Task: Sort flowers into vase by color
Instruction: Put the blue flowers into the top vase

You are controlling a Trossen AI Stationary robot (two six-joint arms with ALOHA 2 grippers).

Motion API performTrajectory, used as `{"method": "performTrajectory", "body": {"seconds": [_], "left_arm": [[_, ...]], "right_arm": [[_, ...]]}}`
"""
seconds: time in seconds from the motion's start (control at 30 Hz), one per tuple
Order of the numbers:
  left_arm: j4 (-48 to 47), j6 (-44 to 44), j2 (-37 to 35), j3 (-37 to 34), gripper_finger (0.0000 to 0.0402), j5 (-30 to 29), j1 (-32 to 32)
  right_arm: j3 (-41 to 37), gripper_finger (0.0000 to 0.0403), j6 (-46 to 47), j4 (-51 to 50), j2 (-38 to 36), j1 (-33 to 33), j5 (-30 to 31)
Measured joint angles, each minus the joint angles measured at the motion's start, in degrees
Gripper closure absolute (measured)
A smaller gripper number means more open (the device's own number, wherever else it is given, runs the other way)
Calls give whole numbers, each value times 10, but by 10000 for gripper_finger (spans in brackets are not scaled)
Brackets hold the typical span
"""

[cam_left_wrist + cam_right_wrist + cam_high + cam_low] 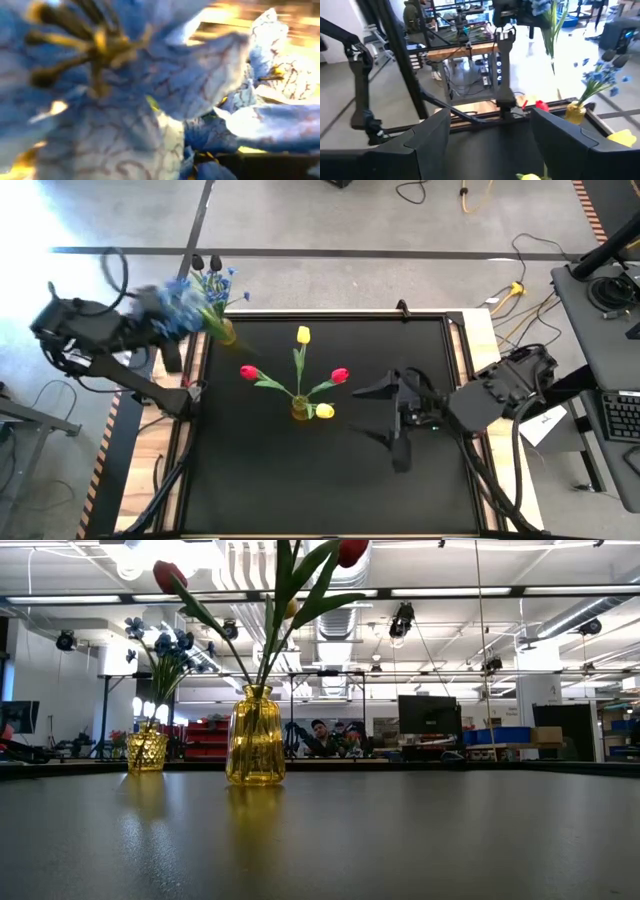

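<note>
At the far left of the high view, the left gripper is seen over the worktop's back left corner, blurred, with its fingers clamped together on a bunch of blue blossoms. In the left wrist view, that picture is almost filled by the blue petals, so the fingers themselves are hidden there. Just beside the held bunch, a small yellow vase stands at the back left corner of the worktop, and a second spray of blue flowers is carried in it. In the low view, this small vase is seen upright, with the blue flowers rising from it.

Near the middle of the worktop, a larger yellow vase is placed. From it, thin green stems spread outward: a red tulip leans to the left, a yellow tulip points toward the back edge, and another red tulip leans to the right. A further yellow tulip is seen just beside the vase. In the low view, the larger vase is shown upright.

To the right, the right gripper is held over the worktop, well apart from the vase, with its fingers spread wide and nothing between them. In the right wrist view, the two dark fingers are seen apart.
</note>
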Motion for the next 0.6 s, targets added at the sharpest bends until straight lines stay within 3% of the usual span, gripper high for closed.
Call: {"method": "performTrajectory", "body": {"seconds": [0.1,0.17,0.3,0.43,0.6], "left_arm": [[-125,-102,-14,-2,401,-116,1],[-189,-171,-17,-15,401,-157,1],[-133,-192,-43,-98,402,-201,4],[-154,-245,-53,-190,402,-264,26],[-156,-281,-57,-293,401,-272,97]], "right_arm": [[0,142,-15,-4,0,-11,0],[0,145,-22,-6,0,-17,0],[0,150,-22,-20,0,-28,0],[0,151,-21,-37,0,-32,-1],[-1,150,-11,-49,0,-32,-1]]}}
